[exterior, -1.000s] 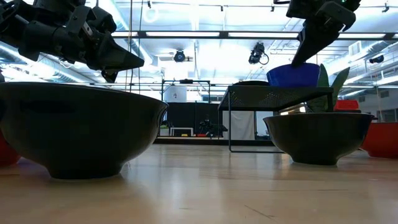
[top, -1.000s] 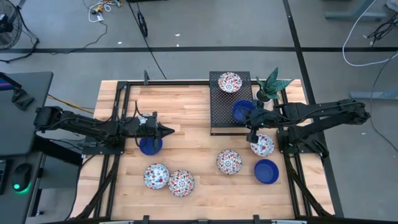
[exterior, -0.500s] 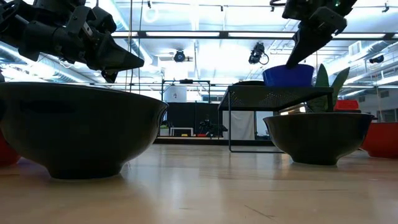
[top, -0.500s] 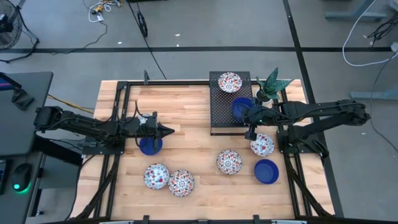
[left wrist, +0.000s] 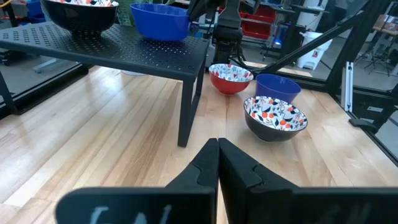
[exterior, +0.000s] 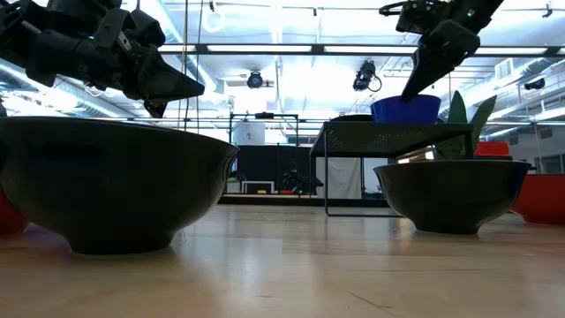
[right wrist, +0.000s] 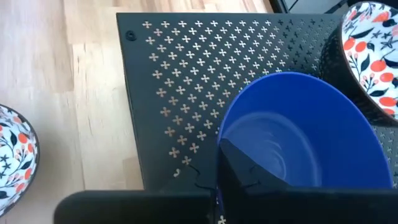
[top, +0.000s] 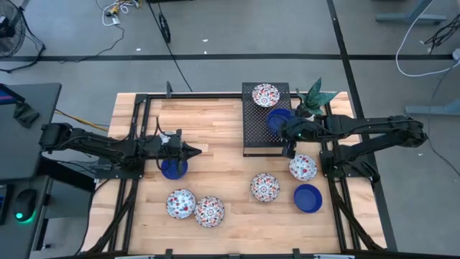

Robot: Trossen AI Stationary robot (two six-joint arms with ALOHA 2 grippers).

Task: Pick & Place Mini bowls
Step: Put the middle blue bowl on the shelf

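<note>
Step in hand: right hand (top: 288,134) is setting a blue bowl (top: 279,121) on the black perforated stand (top: 255,133); a placing move, judging by how low the bowl sits.
Right hand state: fingers pinched on the near rim of the blue bowl, one inside the wall and one outside, as the right wrist view shows.
Key relation: bowl lies over the stand's top, toward its front half; the low view shows its base at, or just above, the deck, and I cannot tell whether it touches.
Neighbour on the stand: a floral bowl (top: 265,94) sits at the back of the stand, just beside the blue one but apart from it.
Clearance: potted plant (top: 313,99) stands close on the right arm's side.
Left hand (top: 192,151): fingers closed together on nothing, waiting above the wooden surface (top: 215,129) beside another blue bowl (top: 172,170).
Remaining bowls: four floral ones and one blue lie on the surface before the stand, two of them nearer the right arm.
</note>
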